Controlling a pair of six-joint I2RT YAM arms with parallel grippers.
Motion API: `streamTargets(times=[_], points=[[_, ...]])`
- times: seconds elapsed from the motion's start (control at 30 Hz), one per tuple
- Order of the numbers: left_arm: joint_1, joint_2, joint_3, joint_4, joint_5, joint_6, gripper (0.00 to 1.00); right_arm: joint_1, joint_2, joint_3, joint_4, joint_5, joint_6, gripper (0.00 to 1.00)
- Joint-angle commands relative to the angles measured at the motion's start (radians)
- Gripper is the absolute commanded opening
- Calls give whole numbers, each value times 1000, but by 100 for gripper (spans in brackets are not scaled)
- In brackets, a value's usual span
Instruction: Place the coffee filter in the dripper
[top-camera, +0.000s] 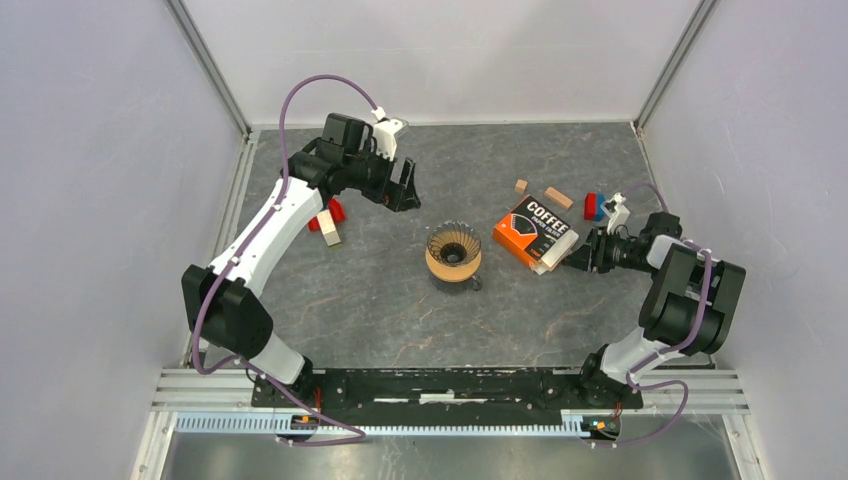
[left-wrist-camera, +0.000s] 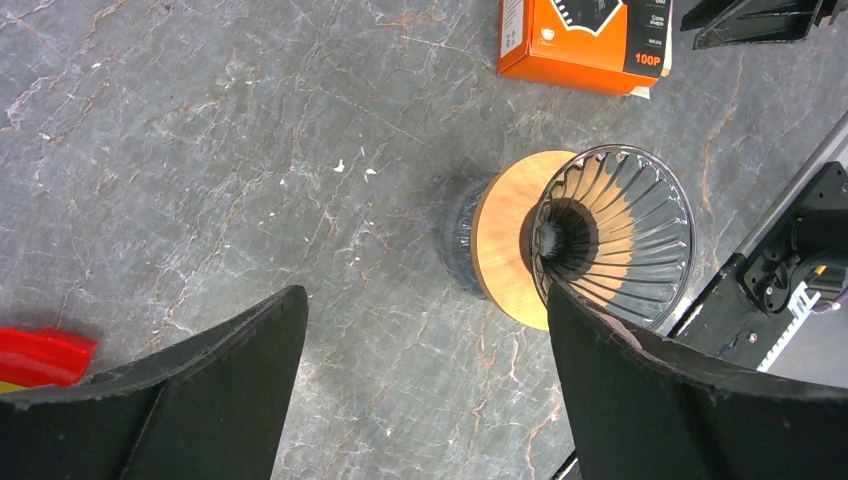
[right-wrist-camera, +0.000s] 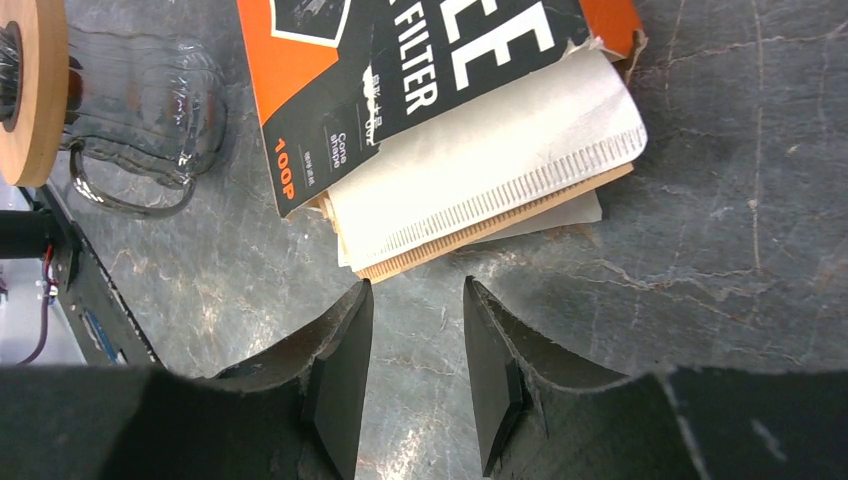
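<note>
Orange box (top-camera: 528, 228) on grey table (top-camera: 350, 300); wooden blocks (top-camera: 559, 198) beyond (two, small).

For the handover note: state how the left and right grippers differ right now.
The left gripper stands wide open; the right gripper shows only a narrow gap. The left gripper hangs well above the table, apart from the dripper; the right gripper sits low, tips just short of the coffee filters poking from the orange box. Both are empty.

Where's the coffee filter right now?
Right side of the top view: the coffee filter pokes out of the open end of the orange box, right of the dripper, just ahead of the right gripper.
</note>
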Motion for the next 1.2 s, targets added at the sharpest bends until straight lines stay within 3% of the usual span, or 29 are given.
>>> streamTargets(times=[0.0,0.8,1.17], points=[[-1,7,35,8,16,-2,95,5,-12,-3,-23,-56,-24,45],[-2,19,31,6,14,3,96,54,16,-15,53,-60,63,41],[-2,16,26,6,15,6,96,51,16,-44,140,-65,182,41]])
